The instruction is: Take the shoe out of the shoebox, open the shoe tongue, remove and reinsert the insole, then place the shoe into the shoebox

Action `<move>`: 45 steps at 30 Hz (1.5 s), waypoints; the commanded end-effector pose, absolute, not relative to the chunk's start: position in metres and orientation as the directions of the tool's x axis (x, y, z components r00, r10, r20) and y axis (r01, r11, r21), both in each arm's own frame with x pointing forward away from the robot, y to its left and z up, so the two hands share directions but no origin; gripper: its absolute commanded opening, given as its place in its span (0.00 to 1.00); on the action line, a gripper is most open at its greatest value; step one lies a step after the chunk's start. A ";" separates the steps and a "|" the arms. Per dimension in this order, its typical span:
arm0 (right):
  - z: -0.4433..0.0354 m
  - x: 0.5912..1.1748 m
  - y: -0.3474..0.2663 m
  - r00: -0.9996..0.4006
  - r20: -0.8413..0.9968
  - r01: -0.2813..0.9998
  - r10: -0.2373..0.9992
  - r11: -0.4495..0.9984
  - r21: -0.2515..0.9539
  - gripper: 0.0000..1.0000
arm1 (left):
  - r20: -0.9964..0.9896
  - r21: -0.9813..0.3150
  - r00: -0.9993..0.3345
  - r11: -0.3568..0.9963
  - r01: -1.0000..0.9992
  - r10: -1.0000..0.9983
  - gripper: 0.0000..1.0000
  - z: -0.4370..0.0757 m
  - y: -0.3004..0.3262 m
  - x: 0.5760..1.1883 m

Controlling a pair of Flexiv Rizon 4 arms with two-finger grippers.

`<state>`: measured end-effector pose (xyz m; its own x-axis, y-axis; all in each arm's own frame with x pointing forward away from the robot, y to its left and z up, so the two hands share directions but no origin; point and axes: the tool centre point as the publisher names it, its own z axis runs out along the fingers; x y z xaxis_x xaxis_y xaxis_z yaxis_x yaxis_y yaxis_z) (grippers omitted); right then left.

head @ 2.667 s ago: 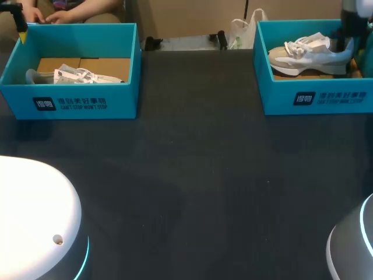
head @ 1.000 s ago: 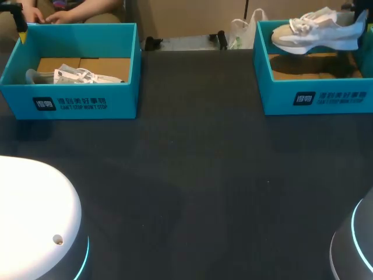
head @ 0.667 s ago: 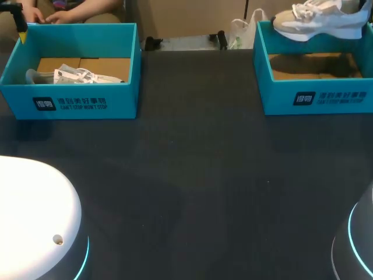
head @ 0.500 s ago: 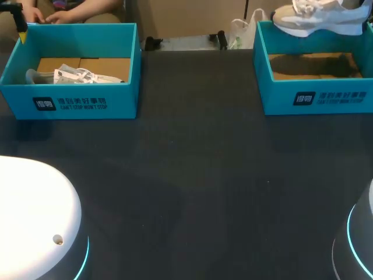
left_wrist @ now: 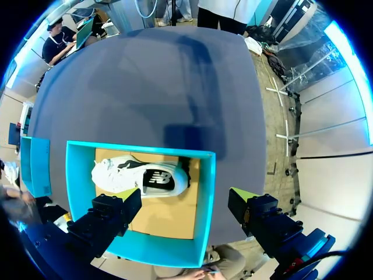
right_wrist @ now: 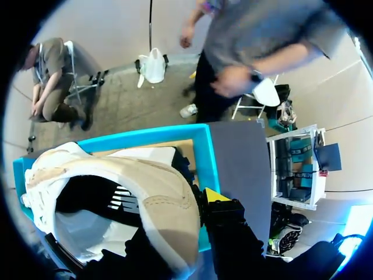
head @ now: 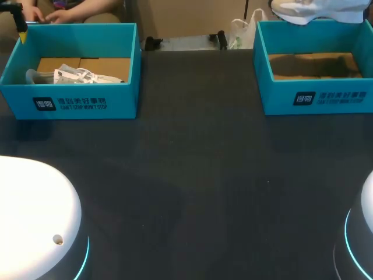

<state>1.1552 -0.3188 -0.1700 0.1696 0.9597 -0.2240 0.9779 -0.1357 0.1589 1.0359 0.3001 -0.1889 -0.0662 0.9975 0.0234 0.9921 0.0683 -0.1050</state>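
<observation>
Right gripper [right_wrist: 192,213] is clamped on the heel collar of the shoe [right_wrist: 116,181], with the yellow-tipped finger outside the heel wall. That's a sensible bite: the stiff heel shouldn't fold, and the tongue and laces stay free. The shoe hangs sole-down in the air, toe toward the table's middle, above the far rim of the right shoebox [head: 315,99], which now shows only its cardboard floor. So I judge the take-out step as nearly done. Next it wants setting down on the dark table [head: 192,192], where both arms can reach the tongue.

Left gripper [left_wrist: 185,201] is spread wide and holds nothing (parked, I'd say). It hovers over the left shoebox [left_wrist: 140,150], where a second shoe [left_wrist: 143,178] stands on its sole.
</observation>
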 end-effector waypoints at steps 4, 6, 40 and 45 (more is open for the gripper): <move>-0.159 1.146 -0.313 0.181 -0.233 0.975 0.955 -0.143 0.170 0.00 | 0.025 -0.105 -0.066 0.069 0.992 0.997 1.00 -0.188 0.300 1.036; -0.159 1.146 -0.313 0.181 -0.233 0.975 0.955 -0.143 0.170 0.00 | 0.025 -0.105 -0.066 0.069 0.992 0.997 1.00 -0.188 0.300 1.036; -0.137 1.072 -0.235 0.218 -0.221 0.962 0.950 -0.172 0.211 0.00 | 0.025 -0.105 -0.066 0.069 0.992 0.997 1.00 -0.188 0.300 1.036; -0.134 1.050 -0.218 0.210 -0.223 0.963 0.952 -0.162 0.214 0.00 | 0.025 -0.105 -0.066 0.069 0.992 0.997 1.00 -0.188 0.300 1.036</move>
